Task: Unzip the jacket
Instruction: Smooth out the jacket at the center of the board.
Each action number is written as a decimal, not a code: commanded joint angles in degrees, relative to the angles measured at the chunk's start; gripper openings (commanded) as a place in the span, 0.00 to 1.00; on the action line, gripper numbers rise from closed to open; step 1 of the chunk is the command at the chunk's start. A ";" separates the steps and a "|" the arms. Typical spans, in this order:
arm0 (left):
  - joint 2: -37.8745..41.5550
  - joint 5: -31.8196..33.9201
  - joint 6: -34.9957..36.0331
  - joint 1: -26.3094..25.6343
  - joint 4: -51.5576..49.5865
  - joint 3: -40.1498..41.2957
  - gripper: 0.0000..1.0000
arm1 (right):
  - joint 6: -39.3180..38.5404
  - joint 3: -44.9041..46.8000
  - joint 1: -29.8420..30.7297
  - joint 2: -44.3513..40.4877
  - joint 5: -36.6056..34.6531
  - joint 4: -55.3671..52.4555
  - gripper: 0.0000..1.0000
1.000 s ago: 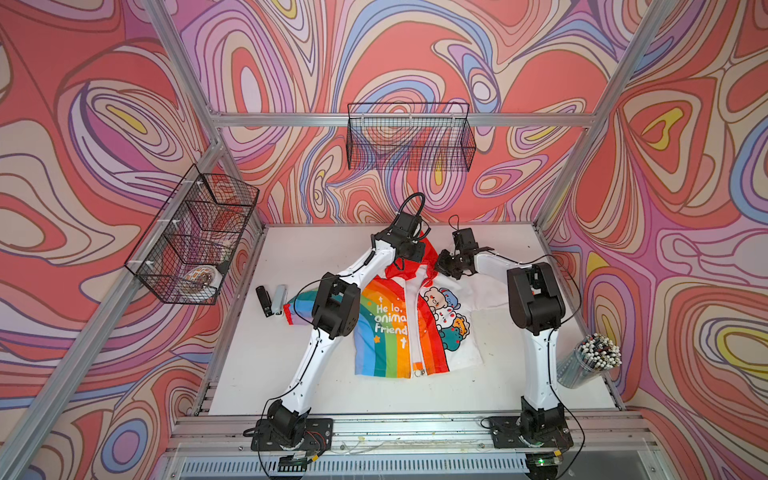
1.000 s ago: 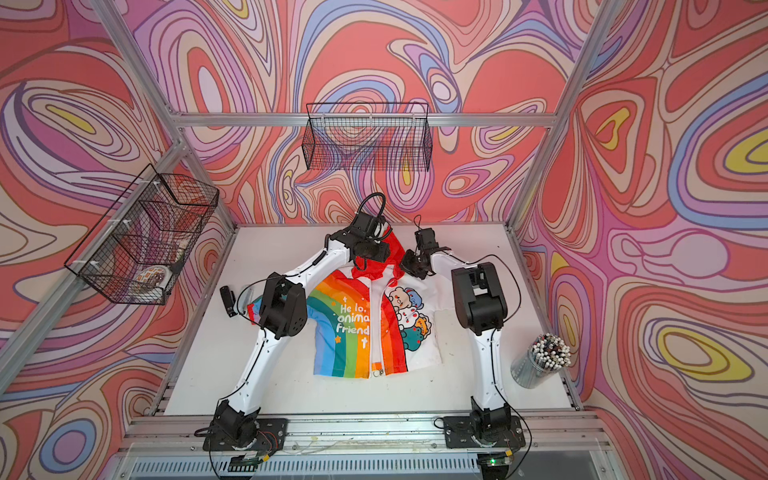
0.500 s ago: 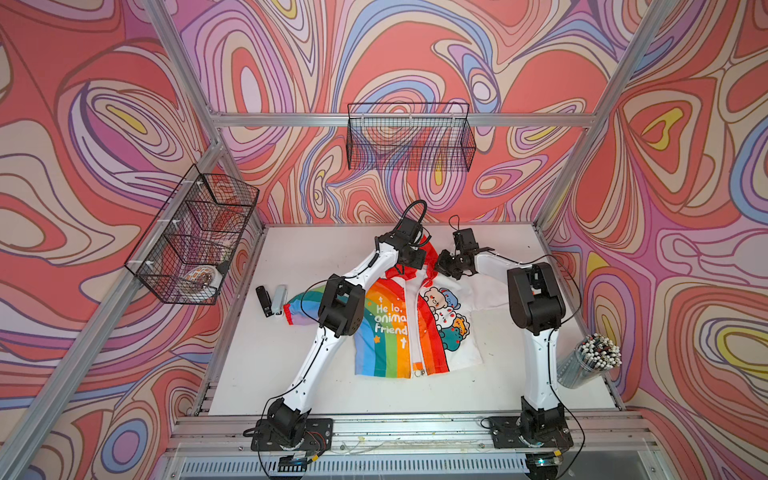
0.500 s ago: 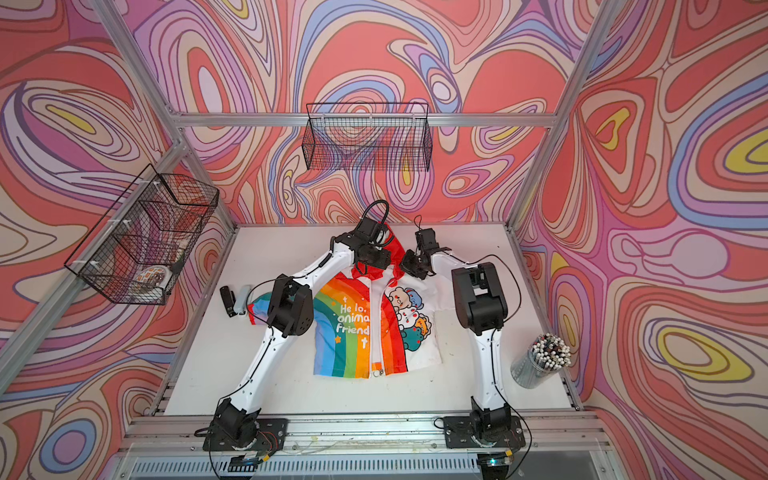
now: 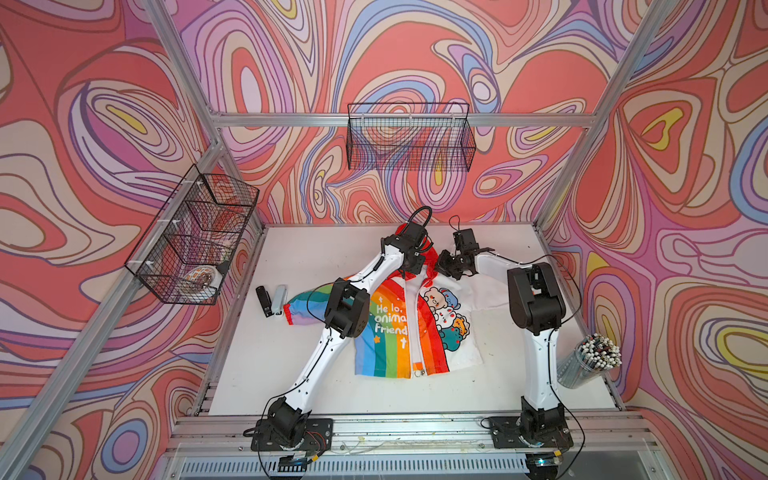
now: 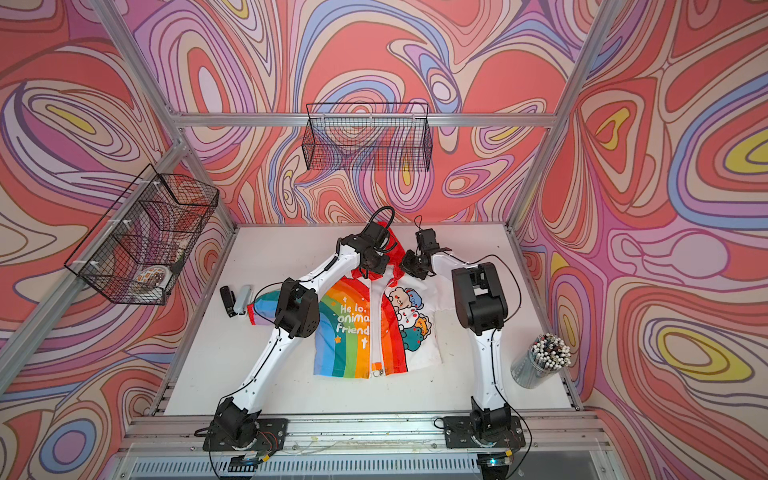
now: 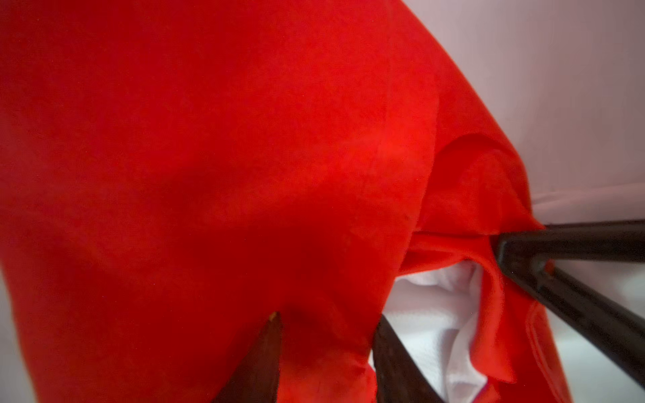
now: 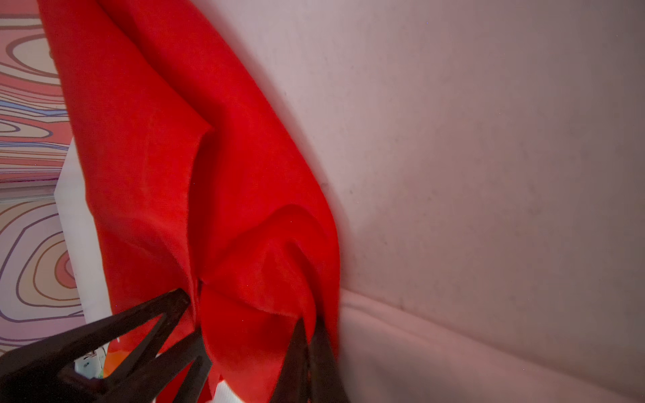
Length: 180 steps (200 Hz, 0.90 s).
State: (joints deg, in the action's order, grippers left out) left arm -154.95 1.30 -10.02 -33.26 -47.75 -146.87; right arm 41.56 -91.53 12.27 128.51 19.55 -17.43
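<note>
Movement over the last second belongs to the left arm: the left pincer [image 7: 328, 315] has slid down the red hood [image 7: 209, 174] toward the front of the jacket [image 5: 390, 332] and drawn its jaws closer. They now straddle a fold of hood cloth, but whether they actually bite cannot be told. The right pincer [image 8: 309, 324] stays clenched on the hood's edge just beside it. The jacket lies flat in the middle of the desk [image 5: 291, 374], hood away from the arm bases, halves together along the white zipper [image 5: 415, 324]. Both pincers seem to be clearing the hood off the zipper's top end, which is hidden, so unzipping has probably not begun.
</note>
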 commanded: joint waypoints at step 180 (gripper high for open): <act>8.75 12.89 2.11 0.59 -2.14 1.40 0.00 | 0.06 2.36 -0.85 0.34 -0.52 -0.32 0.00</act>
State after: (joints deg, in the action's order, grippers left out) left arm -153.56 10.09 -8.93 -33.28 -49.30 -146.89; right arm 41.65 -90.74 11.92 128.49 20.38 -16.14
